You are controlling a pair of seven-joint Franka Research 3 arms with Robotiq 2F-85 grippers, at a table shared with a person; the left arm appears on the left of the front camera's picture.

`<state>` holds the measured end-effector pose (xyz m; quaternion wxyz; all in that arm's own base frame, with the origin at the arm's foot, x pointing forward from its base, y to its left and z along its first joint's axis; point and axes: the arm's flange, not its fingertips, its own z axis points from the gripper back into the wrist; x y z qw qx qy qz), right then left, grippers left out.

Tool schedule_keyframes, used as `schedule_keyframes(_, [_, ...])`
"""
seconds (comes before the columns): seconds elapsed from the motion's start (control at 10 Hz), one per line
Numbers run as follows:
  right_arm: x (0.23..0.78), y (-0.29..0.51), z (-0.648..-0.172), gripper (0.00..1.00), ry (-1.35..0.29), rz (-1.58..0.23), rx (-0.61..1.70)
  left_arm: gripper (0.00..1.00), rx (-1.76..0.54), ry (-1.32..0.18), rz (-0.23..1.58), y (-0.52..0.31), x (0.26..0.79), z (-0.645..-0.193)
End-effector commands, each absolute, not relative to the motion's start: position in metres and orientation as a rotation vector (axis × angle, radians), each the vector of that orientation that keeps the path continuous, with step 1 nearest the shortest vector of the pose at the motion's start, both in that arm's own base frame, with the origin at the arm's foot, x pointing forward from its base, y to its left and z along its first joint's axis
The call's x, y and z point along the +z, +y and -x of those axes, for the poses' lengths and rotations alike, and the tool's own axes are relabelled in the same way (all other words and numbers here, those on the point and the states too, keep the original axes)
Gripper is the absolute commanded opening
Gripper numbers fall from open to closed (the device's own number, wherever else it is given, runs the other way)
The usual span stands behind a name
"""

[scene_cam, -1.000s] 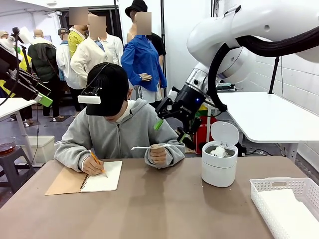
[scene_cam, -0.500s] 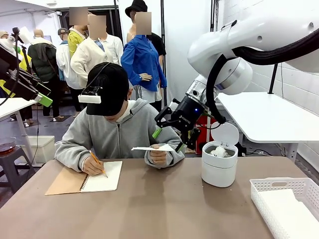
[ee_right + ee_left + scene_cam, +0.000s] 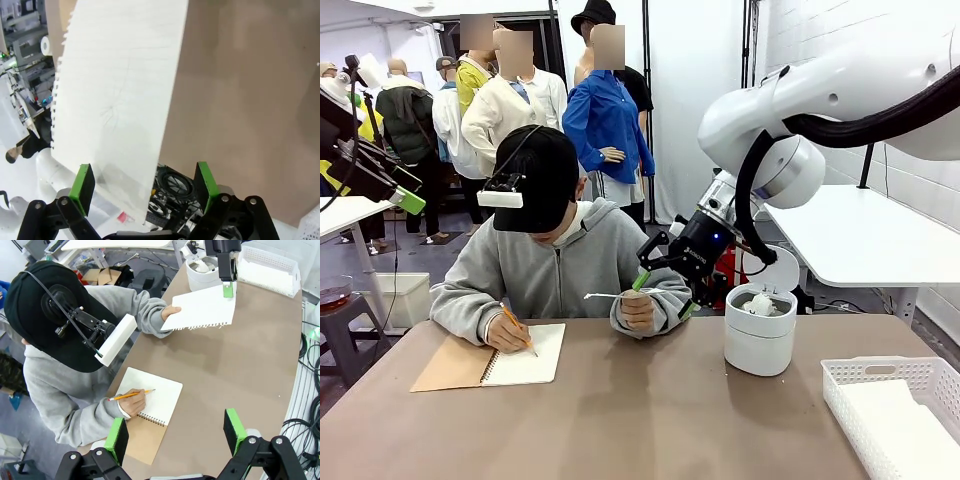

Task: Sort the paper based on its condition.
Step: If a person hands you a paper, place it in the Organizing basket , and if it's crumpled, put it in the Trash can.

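The right claw (image 3: pixel 663 296) stands wide open and grips nothing. One green pad sits above and the other below the near edge of a flat, lined sheet of paper (image 3: pixel 615 295) torn from a spiral pad. In the right wrist view the sheet (image 3: pixel 120 90) reaches down into the gap of this claw (image 3: pixel 144 182), closer to one pad. Whether that pad touches it cannot be told. The person's hand (image 3: pixel 637 310) holds the sheet's far side, just beyond the claw. Just beside the claw, away from that hand, stands a white lidded bin (image 3: pixel 760 340) with its lid up and a crumpled wad (image 3: pixel 757 303) inside. A white lattice basket (image 3: pixel 880 385) of flat sheets lies well apart from the claw. The left claw (image 3: pixel 176 432) is also fully open and empty, high above the notebook (image 3: pixel 155 400).
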<state>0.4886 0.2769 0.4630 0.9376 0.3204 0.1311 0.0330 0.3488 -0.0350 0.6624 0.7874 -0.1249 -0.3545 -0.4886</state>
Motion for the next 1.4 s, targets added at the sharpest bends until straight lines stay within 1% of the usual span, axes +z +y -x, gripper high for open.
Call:
schedule_keyframes(0.0, [0.453, 0.284, -0.491, 1.0, 0.282, -0.673, -0.012, 1.0, -1.061, -0.769, 0.29, -0.033, 0.66, -0.348])
schedule_keyframes(0.2, [0.437, 0.292, -0.499, 1.0, 0.327, -0.739, -0.131, 1.0, -1.061, -0.769, 0.29, -0.033, 0.66, -0.348])
schedule_keyframes(0.3, [0.433, 0.295, -0.498, 0.93, 0.335, -0.789, -0.135, 1.0, -1.061, -0.769, 0.29, -0.033, 0.66, -0.348])
schedule_keyframes(0.4, [0.429, 0.297, -0.497, 0.73, 0.387, -0.808, -0.178, 1.0, -1.061, -0.769, 0.29, -0.033, 0.66, -0.348])
schedule_keyframes(0.5, [0.426, 0.297, -0.499, 0.53, 0.404, -0.818, -0.211, 1.0, -1.061, -0.769, 0.29, -0.033, 0.66, -0.348])
schedule_keyframes(0.7, [0.427, 0.295, -0.498, 0.14, 0.385, -0.82, -0.242, 1.0, -1.061, -0.769, 0.29, -0.033, 0.66, -0.348])
schedule_keyframes(0.8, [0.428, 0.293, -0.499, 0.0, 0.382, -0.821, -0.247, 1.0, -1.061, -0.769, 0.29, -0.033, 0.66, -0.348])
schedule_keyframes(1.3, [0.434, 0.29, -0.5, 0.0, 0.374, -0.829, -0.246, 1.0, -1.061, -0.769, 0.29, -0.033, 0.66, -0.348])
